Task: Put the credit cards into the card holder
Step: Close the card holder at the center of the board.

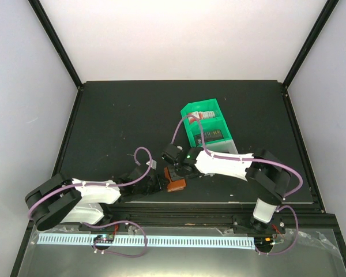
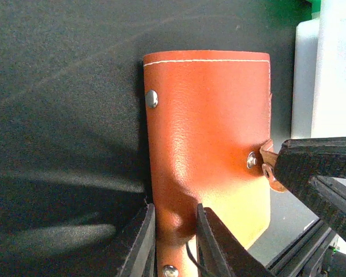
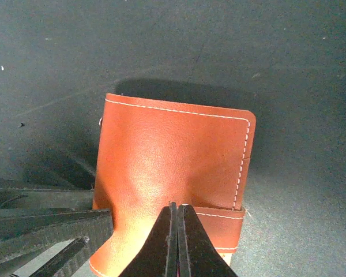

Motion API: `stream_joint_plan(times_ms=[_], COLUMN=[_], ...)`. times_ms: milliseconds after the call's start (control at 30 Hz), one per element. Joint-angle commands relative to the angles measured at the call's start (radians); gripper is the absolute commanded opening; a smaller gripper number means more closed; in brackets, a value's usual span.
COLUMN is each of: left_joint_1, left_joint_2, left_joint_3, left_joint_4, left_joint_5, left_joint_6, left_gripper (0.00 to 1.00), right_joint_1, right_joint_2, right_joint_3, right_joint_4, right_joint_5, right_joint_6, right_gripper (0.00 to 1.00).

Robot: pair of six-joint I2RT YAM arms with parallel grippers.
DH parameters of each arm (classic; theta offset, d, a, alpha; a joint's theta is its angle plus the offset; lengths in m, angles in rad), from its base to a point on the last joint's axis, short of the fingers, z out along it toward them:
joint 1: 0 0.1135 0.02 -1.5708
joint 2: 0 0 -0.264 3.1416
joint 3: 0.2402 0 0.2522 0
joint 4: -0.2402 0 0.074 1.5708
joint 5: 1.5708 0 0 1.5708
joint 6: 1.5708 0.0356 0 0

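Figuring we're at the opening-up step here. The card holder (image 3: 173,156) lies folded shut on the dark table (image 1: 115,115), just ahead of the arm bases. None of the credit cards (image 1: 212,135) are in it yet. As far as we can tell they're sitting in the green tray (image 1: 203,104) further back, well apart from the holder.

The left gripper (image 2: 174,222) has its jaws clamped on the holder's near edge, pinning it down. The right gripper (image 3: 176,216) has its jaws pressed together, and in the left wrist view it looks to be pinching the snap tab (image 2: 266,164), which seems to be off its stud.

The next move, we reckon, is for the right to peel the cover back while the left keeps the holder from sliding. It'll want a gentle pull, since the leather could slip out.

Pose-wise, both arms are stretched low over the table and meet at the holder. The left reaches in from the left, and the right doubles back from the right with its elbow bent.
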Motion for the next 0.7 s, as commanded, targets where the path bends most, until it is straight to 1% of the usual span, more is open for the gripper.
stream_joint_plan(times_ms=[0,200,667], left_joint_1=[0.004,0.004,0.006], left_joint_2=[0.023,0.032,0.033], left_joint_3=[-0.041,-0.038,-0.038], left_joint_4=[-0.147,-0.143,-0.143], left_joint_5=[-0.041,-0.039,-0.038], left_joint_6=[0.01,0.012,0.013], left_gripper=[0.21,0.2,0.2], right_joint_1=[0.006,0.007,0.007], right_joint_2=[0.012,0.025,0.058], right_joint_3=[-0.004,-0.004,0.001], right_joint_4=[0.051,0.02,0.024], right_joint_5=[-0.033,0.0,0.027], right_joint_6=[-0.004,-0.008,-0.022], right_gripper=[0.01,0.01,0.01])
